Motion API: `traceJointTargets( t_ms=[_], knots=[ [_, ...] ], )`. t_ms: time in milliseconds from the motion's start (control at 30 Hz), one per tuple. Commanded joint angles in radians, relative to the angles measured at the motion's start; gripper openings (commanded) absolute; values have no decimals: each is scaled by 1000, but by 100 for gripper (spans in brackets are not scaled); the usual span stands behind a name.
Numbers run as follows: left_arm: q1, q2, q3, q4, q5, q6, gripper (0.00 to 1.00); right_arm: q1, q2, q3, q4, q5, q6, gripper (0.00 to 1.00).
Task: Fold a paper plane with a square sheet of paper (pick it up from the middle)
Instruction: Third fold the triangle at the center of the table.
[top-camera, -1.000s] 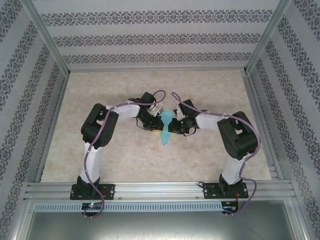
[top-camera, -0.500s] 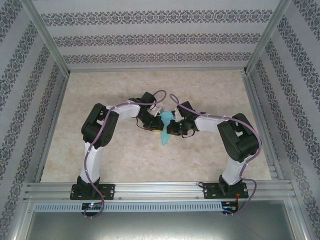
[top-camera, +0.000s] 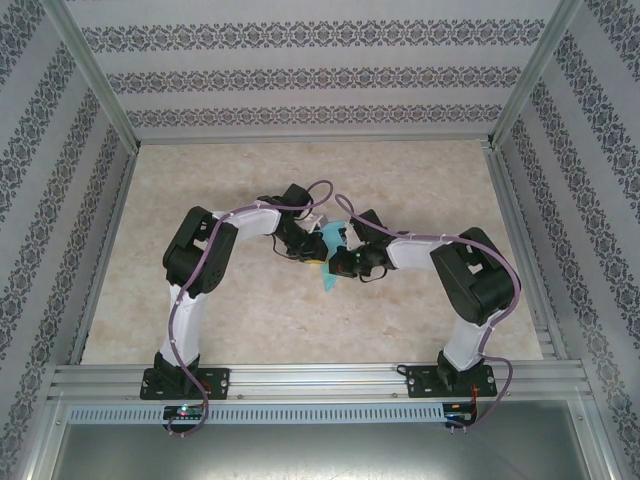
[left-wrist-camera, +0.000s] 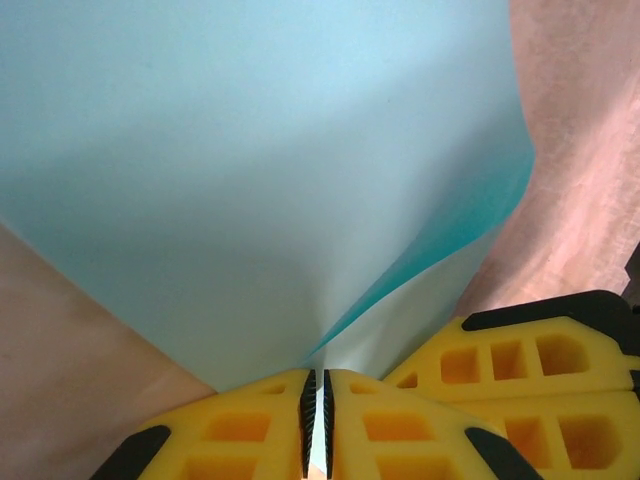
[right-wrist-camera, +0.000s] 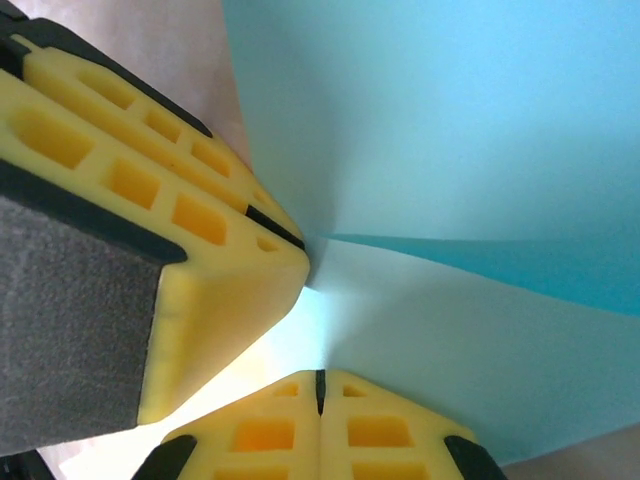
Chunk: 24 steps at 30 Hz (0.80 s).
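Pinching the paper plane (left-wrist-camera: 260, 180), left hand (left-wrist-camera: 316, 420) and right hand (right-wrist-camera: 320, 395) sit together.

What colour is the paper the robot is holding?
The thin folded sheet of paper is turquoise-blue, seen best in the left wrist view.
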Motion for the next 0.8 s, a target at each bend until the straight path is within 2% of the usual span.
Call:
traceJointTargets(
  t_ms=[0,167,267,433,767],
  knots=[
    [-19,56,-13,-85,-93,33,17,0,-25,-51,-62,-1,-10,1],
    [-20,61,-13,-85,-101,33,17,1,-85,-94,-10,-25,35,1],
    [-19,68,-8,-86,-99,33,17,5,-80,-118,85,-67,93,0],
    [-19,70,-6,-88,-99,34,17,21,-93,-125,143,-68,138,0],
    [-19,79,2,-89,-95,34,17,52,-59,-118,152,-73,151,0]
  ],
)
